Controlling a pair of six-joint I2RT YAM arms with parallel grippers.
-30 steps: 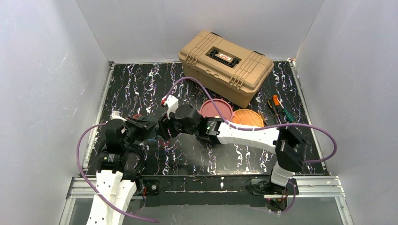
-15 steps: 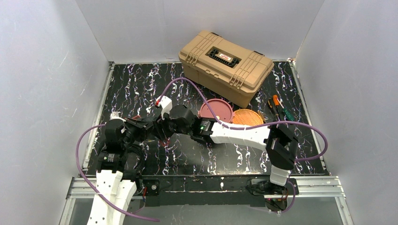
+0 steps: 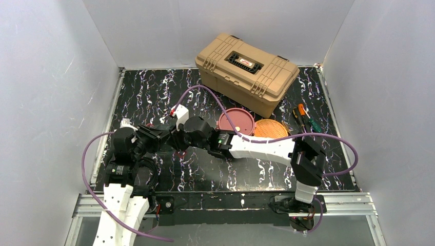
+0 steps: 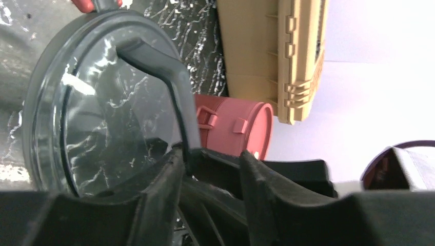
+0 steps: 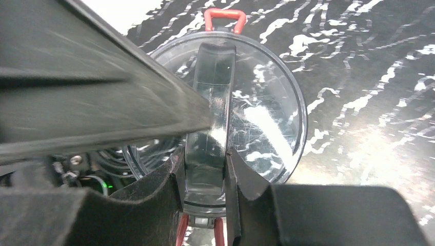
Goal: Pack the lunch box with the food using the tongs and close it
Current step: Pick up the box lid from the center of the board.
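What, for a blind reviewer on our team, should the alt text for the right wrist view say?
The right gripper is shut on the raised handle of a clear round lid with red clips, seen close up with a black, white-veined table behind it. A blurred dark shape covers the upper left.

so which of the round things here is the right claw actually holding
The see-through lid with red clips: the right claw pinches its handle bar. The maroon lunch box and orange woven plate sit untouched beside the toolbox.
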